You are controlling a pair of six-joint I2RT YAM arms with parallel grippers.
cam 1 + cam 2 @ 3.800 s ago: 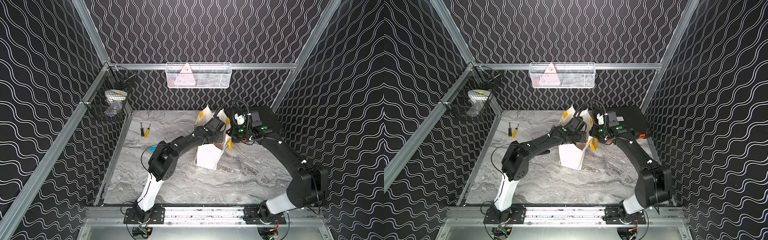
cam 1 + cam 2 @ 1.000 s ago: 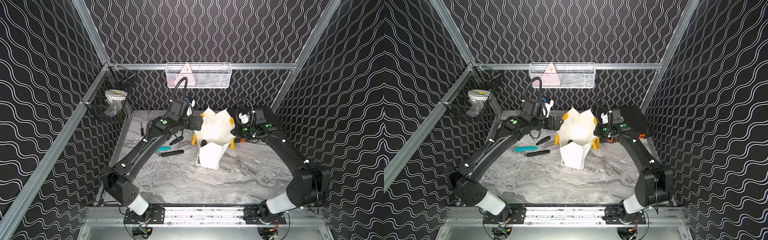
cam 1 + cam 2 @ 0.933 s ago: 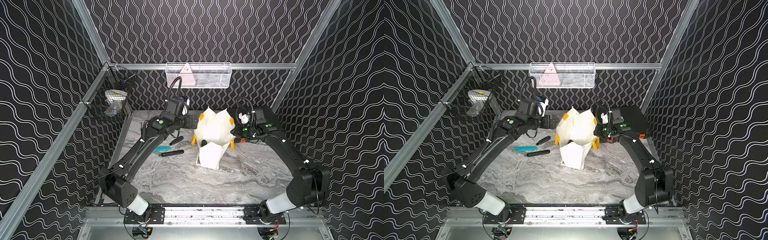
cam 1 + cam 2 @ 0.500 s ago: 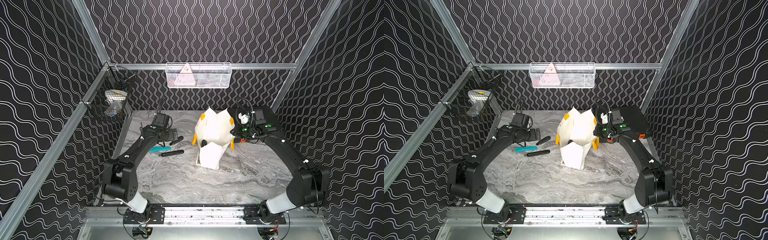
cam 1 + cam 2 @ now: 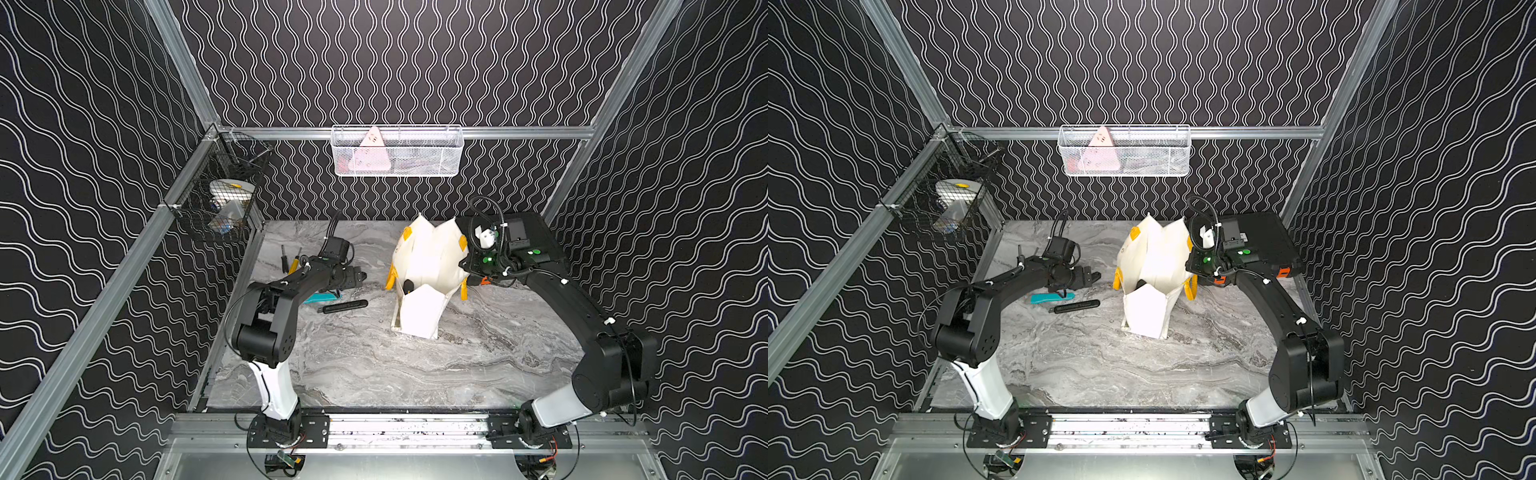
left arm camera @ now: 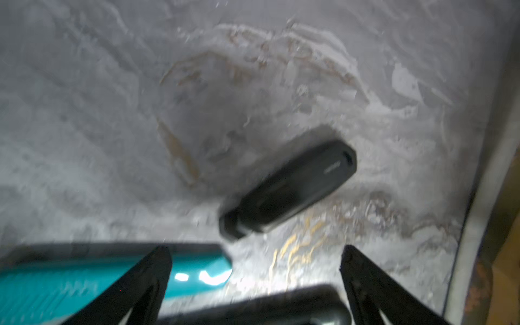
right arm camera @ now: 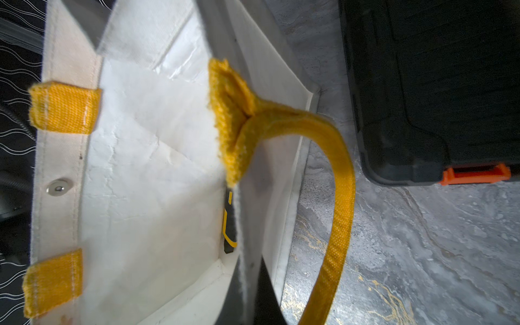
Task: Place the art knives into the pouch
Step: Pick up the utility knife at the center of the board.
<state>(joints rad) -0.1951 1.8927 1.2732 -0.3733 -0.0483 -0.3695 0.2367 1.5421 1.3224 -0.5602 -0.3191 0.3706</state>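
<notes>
The white pouch (image 5: 428, 266) with yellow handles stands open at mid-table in both top views (image 5: 1154, 257). My right gripper (image 7: 247, 292) is shut on its near wall, pinching the fabric at the rim (image 5: 465, 266). Inside the pouch (image 7: 140, 168) a slim black and yellow tool (image 7: 229, 222) rests against that wall; it looks like the art knife. My left gripper (image 5: 361, 276) hangs low over the table left of the pouch, open and holding nothing (image 6: 256, 250).
A teal tool (image 5: 322, 297) and a black ribbed tool (image 5: 343, 306) lie under the left arm, with a small black piece (image 6: 289, 191) ahead of the left fingers. Two screwdrivers (image 5: 291, 262) lie further back. A black case (image 5: 536, 232) with orange latches sits behind the right arm.
The left arm has pulled back from the pouch, swung left and dropped low over the tools, opening wider. The right gripper has kept its hold on the pouch wall.
</notes>
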